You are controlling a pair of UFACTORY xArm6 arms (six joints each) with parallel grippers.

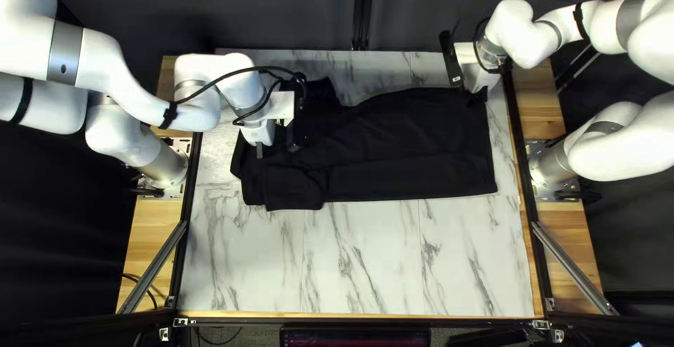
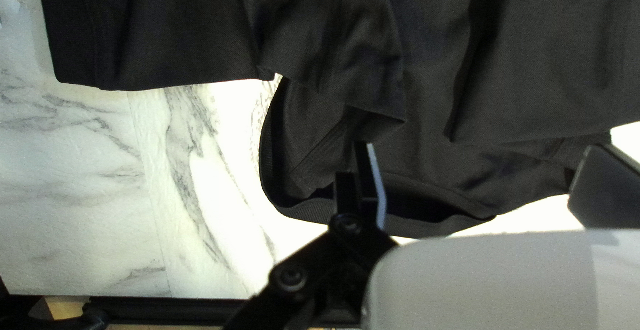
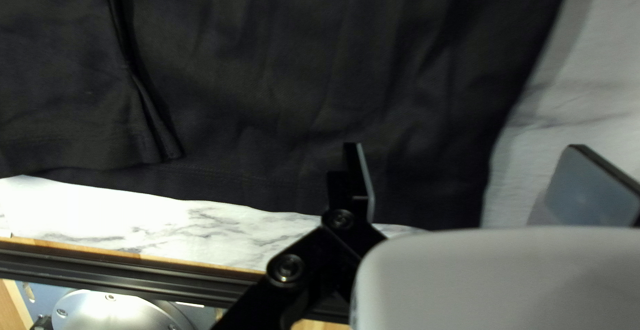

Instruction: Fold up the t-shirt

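Note:
In the top left view, my left gripper is over the left end of the black t-shirt, and my right gripper is by its far right corner. The near side lies folded inward lengthwise, with a sleeve at the near left; the far side is unfolded. The left wrist view shows my left gripper open above the ribbed collar, its fingers apart around part of the neckline. In the right wrist view my right gripper is open, with the hem corner of the shirt between its spread fingers.
The marble-patterned tabletop shows bare along the near side. Black rails edge the table beside both arm bases. My left forearm crosses over the table's left edge, and my right arm reaches over the far right corner.

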